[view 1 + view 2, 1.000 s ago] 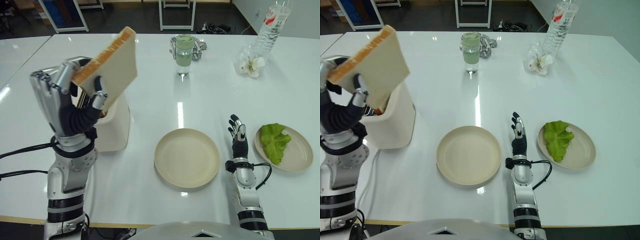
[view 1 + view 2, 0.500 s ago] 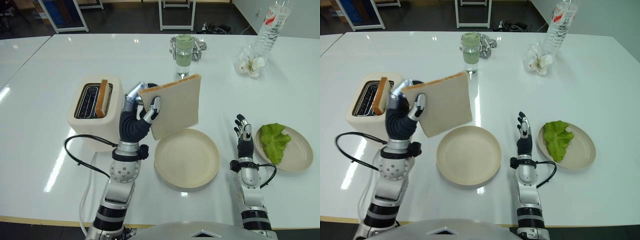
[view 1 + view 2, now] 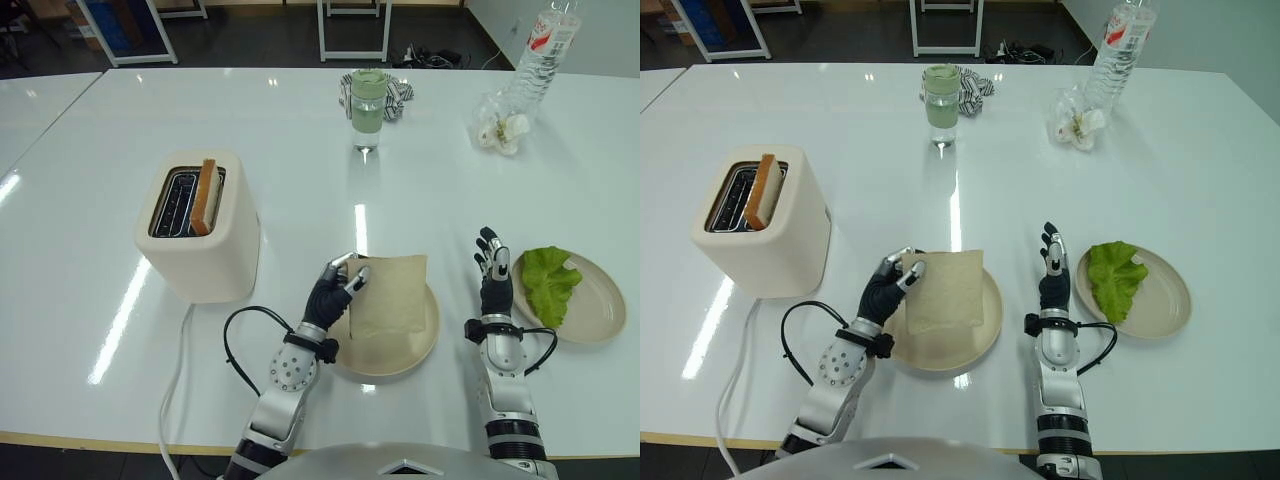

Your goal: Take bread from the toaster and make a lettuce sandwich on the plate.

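A slice of bread (image 3: pixel 390 295) is held above the beige plate (image 3: pixel 425 345) at the table's front centre. My left hand (image 3: pixel 335 290) is at the plate's left rim, fingers curled on the slice's left edge. The cream toaster (image 3: pixel 200 245) stands to the left with another slice (image 3: pixel 206 196) upright in its right slot. A lettuce leaf (image 3: pixel 548 282) rests on a second beige plate (image 3: pixel 600 315) at the right. My right hand (image 3: pixel 495 275) stands upright between the two plates, fingers straight and holding nothing.
A glass of green drink (image 3: pixel 366 108) stands at the back centre before a striped cloth (image 3: pixel 397 97). A plastic bottle (image 3: pixel 545 45) and a crumpled clear bag (image 3: pixel 500 125) sit at the back right. The toaster's white cord (image 3: pixel 178 380) runs to the table's front edge.
My left hand has carried the bread from high beside the toaster rightward and down, and the slice is now held above the plate. My right hand has crept slightly to the right.
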{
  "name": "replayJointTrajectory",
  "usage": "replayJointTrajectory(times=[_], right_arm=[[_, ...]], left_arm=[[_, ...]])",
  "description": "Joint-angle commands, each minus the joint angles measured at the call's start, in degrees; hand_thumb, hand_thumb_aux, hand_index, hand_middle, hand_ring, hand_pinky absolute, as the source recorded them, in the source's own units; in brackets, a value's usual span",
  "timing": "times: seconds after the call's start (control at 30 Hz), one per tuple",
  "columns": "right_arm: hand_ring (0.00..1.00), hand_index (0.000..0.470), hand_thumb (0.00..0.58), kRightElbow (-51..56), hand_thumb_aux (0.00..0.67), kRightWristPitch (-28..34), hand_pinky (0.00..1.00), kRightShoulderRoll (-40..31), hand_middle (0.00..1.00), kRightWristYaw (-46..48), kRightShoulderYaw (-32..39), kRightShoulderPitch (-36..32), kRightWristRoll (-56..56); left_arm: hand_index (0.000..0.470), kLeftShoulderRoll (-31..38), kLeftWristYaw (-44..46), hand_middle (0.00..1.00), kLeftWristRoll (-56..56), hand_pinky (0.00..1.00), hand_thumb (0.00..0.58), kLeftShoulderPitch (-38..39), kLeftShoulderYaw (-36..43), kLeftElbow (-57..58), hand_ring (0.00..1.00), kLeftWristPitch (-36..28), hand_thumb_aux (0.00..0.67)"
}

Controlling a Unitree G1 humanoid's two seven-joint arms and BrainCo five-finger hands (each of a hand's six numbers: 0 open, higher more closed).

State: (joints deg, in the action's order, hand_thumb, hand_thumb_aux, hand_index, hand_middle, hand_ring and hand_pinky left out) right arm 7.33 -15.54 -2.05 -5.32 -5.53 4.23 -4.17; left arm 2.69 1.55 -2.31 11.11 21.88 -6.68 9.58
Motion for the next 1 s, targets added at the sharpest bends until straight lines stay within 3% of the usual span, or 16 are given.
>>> replayJointTrajectory(times=[0.03,0.63,0.7,0.73,0.77,0.87,0.9,0.93,1.0], right_arm=[[0.0,0.0,0.0,-0.33,0.0,0.89,0.0,0.17,0.0,-0.24,-0.22,-0.01,0.62],[0.0,0.0,0.0,-1.45,0.0,1.41,0.0,0.11,0.0,-0.22,-0.18,0.67,0.65],[0.0,0.0,0.0,-1.5,0.0,1.43,0.0,0.14,0.0,-0.21,-0.13,0.75,0.63],[0.0,0.0,0.0,-1.47,0.0,1.43,0.0,0.14,0.0,-0.21,-0.13,0.76,0.63],[0.0,0.0,0.0,-1.55,0.0,1.47,0.0,0.17,0.0,-0.24,-0.12,0.82,0.62],[0.0,0.0,0.0,-1.72,0.0,1.57,0.0,0.28,0.0,-0.31,-0.03,0.91,0.58],[0.0,0.0,0.0,-1.74,0.0,1.61,0.0,0.29,0.0,-0.28,0.0,0.9,0.59],[0.0,0.0,0.0,-1.76,0.0,1.66,0.0,0.29,0.0,-0.24,0.03,0.9,0.61],[0.0,0.0,0.0,-1.81,0.0,1.76,0.0,0.29,0.0,-0.19,0.05,0.91,0.64]], left_arm=[[0.47,0.84,0.57,1.0,-2.84,1.0,0.58,0.68,0.02,1.82,1.0,-2.27,0.67],[0.47,4.93,-2.51,1.0,-17.53,1.0,0.58,-1.21,0.08,4.75,1.0,-0.27,0.67],[0.38,7.07,-5.83,1.0,-24.61,1.0,0.559,-2.55,1.15,5.96,1.0,1.27,0.541],[0.245,8.41,-7.6,0.92,-28.54,0.92,0.447,-3.39,1.76,6.51,0.92,1.99,0.349],[0.107,9.16,-8.86,0.82,-31.06,0.82,0.234,-3.89,1.96,6.86,0.82,2.38,0.152],[0.037,10.96,-11.71,0.67,-36.71,0.67,0.087,-4.82,2.25,6.91,0.67,2.85,0.053],[0.0,12.12,-13.39,0.49,-40.44,0.49,0.0,-5.2,2.58,6.49,0.49,2.37,0.0],[0.0,13.59,-15.61,0.27,-45.03,0.27,0.0,-5.71,2.93,5.88,0.27,1.65,0.0],[0.0,15.54,-19.16,0.07,-51.62,0.07,0.0,-5.99,2.51,3.57,0.07,0.48,0.0]])
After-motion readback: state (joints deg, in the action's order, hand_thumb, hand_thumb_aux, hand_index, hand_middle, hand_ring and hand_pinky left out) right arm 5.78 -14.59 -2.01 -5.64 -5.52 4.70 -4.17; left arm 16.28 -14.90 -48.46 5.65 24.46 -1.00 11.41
